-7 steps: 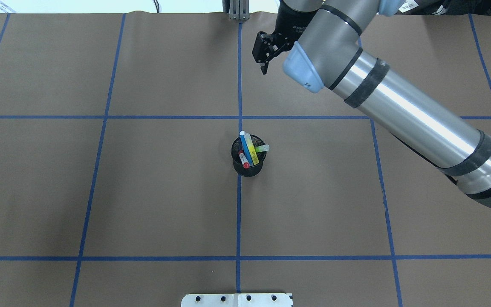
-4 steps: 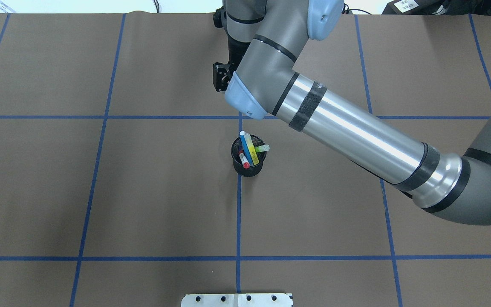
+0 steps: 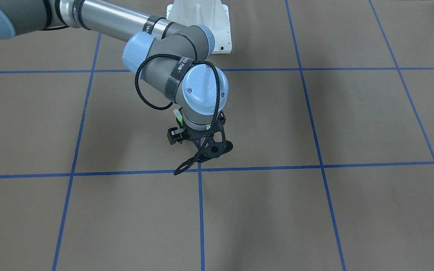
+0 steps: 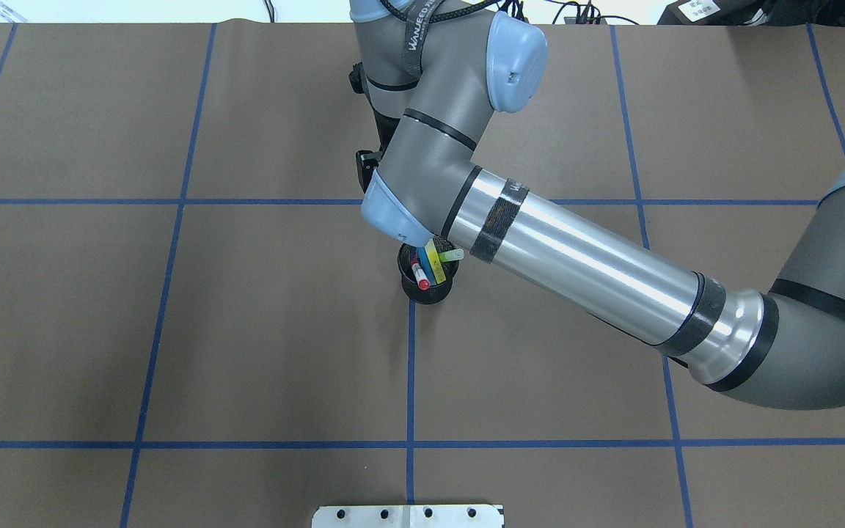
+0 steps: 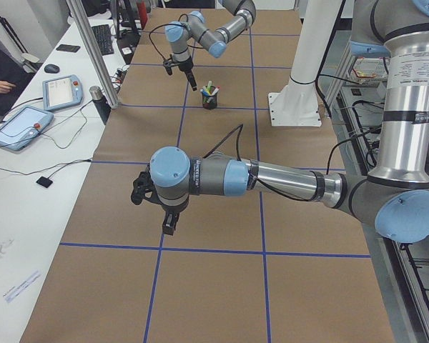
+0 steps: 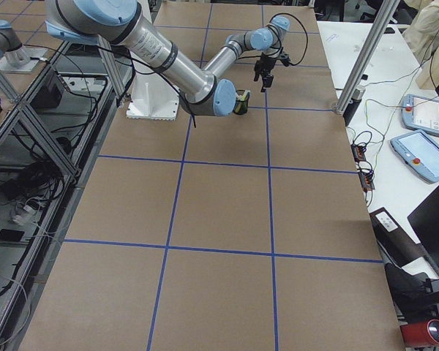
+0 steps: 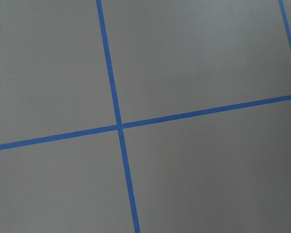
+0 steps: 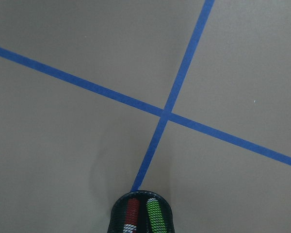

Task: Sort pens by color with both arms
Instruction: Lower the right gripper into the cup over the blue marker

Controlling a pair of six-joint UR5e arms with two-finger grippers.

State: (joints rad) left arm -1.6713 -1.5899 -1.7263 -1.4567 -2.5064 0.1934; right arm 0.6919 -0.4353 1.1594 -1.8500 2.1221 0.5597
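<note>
**Right arm poised beside the pen cup; first pick not yet made**

Viewed from the table's left end, the left pincer (image 5: pixel 168 223) hangs nearest, high over bare worktop (image 4: pixel 246 330) and well apart from the pens. Its jaws are parted. Mid-worktop, the mesh cup (image 4: pixel 422 295) stands on a line of blue tape (image 4: pixel 409 367). All four pens (image 4: pixel 428 268) lean inside it, none sorted. Farthest, the right pincer (image 5: pixel 191 80) hovers near the cup, on the side away from the robot's base. Its jaws are parted too.

The step in hand appears to be the first pick. The green pen (image 4: pixel 452 255) leans clear of the others and seems the easiest target. The move is best done by centring over it, descending along its tilt and lifting the same way. The pens are slim, smooth plastic cylinders, likely slippery. The cup is round, light black wire, so it is prone to tip or drag. The worktop is matte brown paper.
</note>
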